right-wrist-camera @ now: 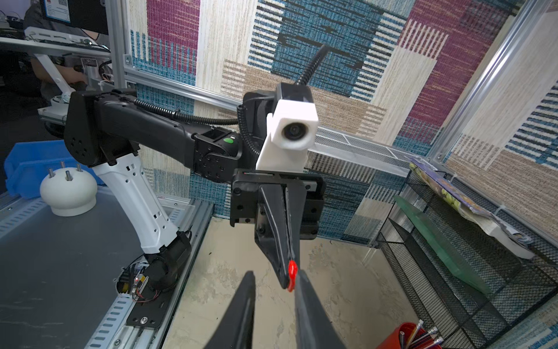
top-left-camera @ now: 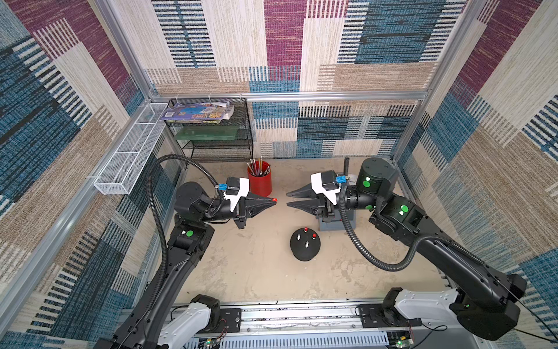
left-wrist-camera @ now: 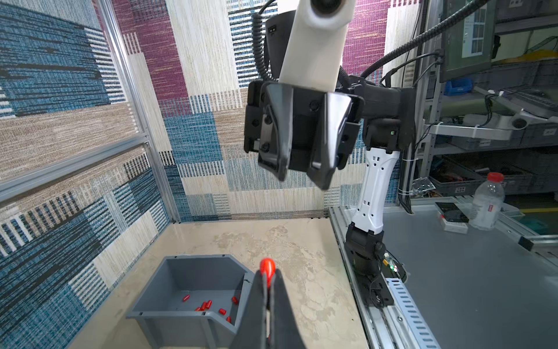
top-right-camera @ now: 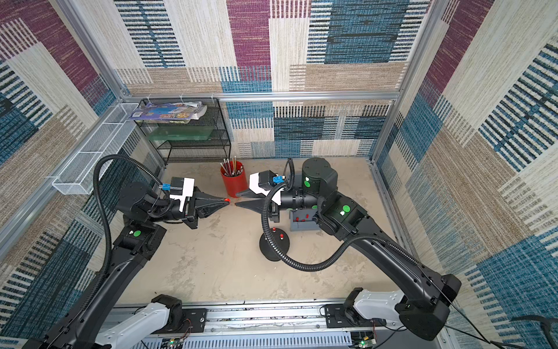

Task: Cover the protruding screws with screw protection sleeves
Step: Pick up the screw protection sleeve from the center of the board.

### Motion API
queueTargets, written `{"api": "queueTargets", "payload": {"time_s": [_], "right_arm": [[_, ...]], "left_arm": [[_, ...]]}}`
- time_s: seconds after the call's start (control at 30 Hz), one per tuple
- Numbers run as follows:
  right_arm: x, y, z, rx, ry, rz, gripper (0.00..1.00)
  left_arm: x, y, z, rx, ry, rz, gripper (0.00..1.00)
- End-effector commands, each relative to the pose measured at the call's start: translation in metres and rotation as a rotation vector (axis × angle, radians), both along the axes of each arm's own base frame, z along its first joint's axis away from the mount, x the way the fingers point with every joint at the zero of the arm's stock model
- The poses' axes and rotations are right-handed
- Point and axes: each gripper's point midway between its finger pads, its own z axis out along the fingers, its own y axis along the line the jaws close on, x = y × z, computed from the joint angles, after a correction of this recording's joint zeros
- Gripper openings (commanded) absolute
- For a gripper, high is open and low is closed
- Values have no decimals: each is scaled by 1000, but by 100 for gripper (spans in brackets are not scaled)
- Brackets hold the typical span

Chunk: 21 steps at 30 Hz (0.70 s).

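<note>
Red sleeve (left-wrist-camera: 267,267) pinched between left fingers (left-wrist-camera: 256,305) — right fingers (right-wrist-camera: 246,305) nearby

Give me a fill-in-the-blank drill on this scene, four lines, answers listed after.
The left gripper is shut on one red ____.
On the black dome, ____ of the four screws are already capped in red.
Spare sleeves lie in the ____ bin.
The right gripper has its jaws ____.
Missing words: sleeve; two; grey; open.
</note>
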Motion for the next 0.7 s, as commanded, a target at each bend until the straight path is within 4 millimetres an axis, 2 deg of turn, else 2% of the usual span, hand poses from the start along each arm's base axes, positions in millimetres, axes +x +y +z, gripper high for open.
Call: {"api": "queueTargets", "payload": {"time_s": [0.0,0.43,0.67], "right_arm": [[-2,4,-6,-31,-5,16,24],[-2,20,-17,-70,21,47,26],[-3,26,-22,-90,36,70,23]], "left_arm": [[-13,-1,-1,25,-33,-47,0],[-22,-2,-1,41,-34,-76,0],[-28,-2,0,43,-45,-90,0]]}}
